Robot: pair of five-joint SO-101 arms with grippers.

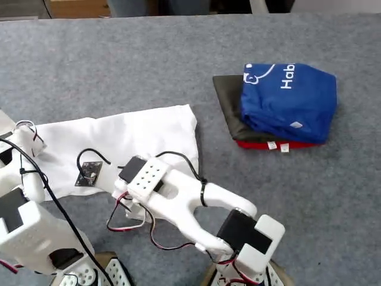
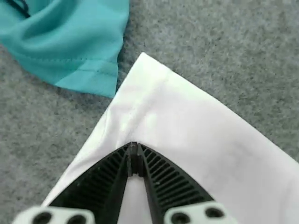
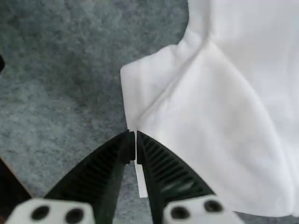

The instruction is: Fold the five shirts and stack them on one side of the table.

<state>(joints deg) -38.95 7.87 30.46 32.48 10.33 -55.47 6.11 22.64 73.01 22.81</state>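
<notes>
Pinching the spread white fabric shirt (image 1: pixel 137 134), the left gripper (image 2: pixel 134 151) and right gripper (image 3: pixel 135 140) each sit pressed together, seemingly on its edges.

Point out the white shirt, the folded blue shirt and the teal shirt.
white shirt (image 1: pixel 143 134), high view, middle of the spread fabric.
folded blue shirt (image 1: pixel 292 104), high view, middle of its top face.
teal shirt (image 2: pixel 65 42), left wrist view, bunched fabric above its hem.

The blue shirt (image 1: pixel 290 102) hides most of the red shirt (image 1: pixel 257 144); the teal shirt (image 2: pixel 65 42) is cut off; the right arm (image 1: pixel 184 193) covers part of the white shirt (image 1: pixel 137 134).
</notes>
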